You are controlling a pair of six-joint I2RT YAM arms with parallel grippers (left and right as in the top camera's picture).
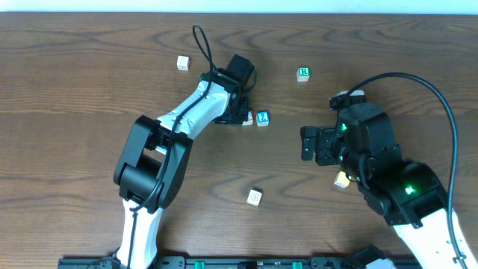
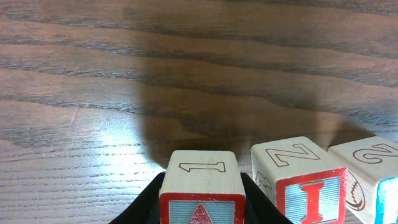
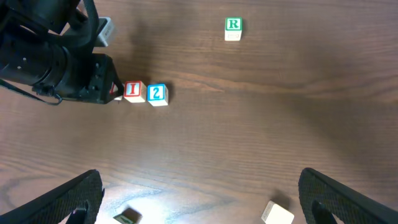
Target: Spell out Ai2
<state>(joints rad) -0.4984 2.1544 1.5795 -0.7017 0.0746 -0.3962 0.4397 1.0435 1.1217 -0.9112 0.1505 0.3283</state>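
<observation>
My left gripper (image 2: 202, 202) is shut on the red A block (image 2: 202, 186), which rests on the table at the left end of a row. Beside it stand the red I block (image 2: 305, 180) and the blue 2 block (image 2: 376, 171). In the overhead view the left gripper (image 1: 237, 112) hides the A block; the I block (image 1: 248, 118) barely shows and the 2 block (image 1: 262, 118) sits to its right. The right wrist view shows the I block (image 3: 134, 91) and the 2 block (image 3: 157, 93) touching. My right gripper (image 1: 314, 144) is open and empty, to the right of the row.
A green R block (image 1: 303, 73) lies at the back right. A pale block (image 1: 183, 63) lies at the back left. Another pale block (image 1: 255, 197) lies near the front, and one (image 1: 342, 180) sits under my right arm.
</observation>
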